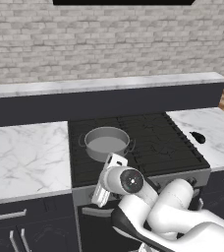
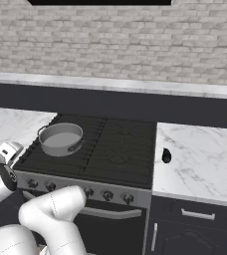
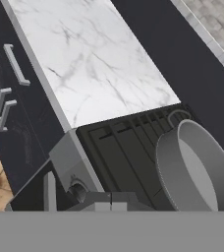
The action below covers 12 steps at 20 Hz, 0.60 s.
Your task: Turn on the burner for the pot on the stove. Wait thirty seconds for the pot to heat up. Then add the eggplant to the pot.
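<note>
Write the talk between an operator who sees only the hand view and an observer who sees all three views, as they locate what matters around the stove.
Operator: I see a pot and marble. Where is the eggplant?
Observer: The eggplant lies on the counter right of the stove, near its edge, not touching it.
Operator: Where is my hand relative to the stove?
Observer: The shut hand hangs low at the stove's front left corner, in front of and below the pot.
</note>
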Motion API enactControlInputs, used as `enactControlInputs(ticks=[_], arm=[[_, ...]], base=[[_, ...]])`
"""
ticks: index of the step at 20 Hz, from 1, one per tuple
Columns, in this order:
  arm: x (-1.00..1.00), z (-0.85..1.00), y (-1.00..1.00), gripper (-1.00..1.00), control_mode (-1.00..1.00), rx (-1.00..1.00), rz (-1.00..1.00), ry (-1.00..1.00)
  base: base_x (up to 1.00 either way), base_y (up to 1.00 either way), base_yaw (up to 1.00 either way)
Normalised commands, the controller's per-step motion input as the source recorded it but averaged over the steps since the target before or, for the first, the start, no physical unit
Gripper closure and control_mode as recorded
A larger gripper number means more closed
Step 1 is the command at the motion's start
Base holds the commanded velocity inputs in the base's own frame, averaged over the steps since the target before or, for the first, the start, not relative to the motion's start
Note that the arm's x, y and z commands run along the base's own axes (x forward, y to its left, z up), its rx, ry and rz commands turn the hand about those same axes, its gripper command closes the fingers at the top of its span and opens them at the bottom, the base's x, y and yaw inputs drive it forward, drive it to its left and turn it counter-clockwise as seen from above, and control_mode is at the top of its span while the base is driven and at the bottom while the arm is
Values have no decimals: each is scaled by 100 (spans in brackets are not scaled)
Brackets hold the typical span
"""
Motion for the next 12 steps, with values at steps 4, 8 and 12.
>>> enactControlInputs(ticks=[4,8,12], arm=[[0,0,0,100,-100,0,0,0],[0,0,0,100,-100,0,0,0],[0,0,0,100,-100,0,0,0]], base=[[0,0,0],[0,0,0],[0,0,0]])
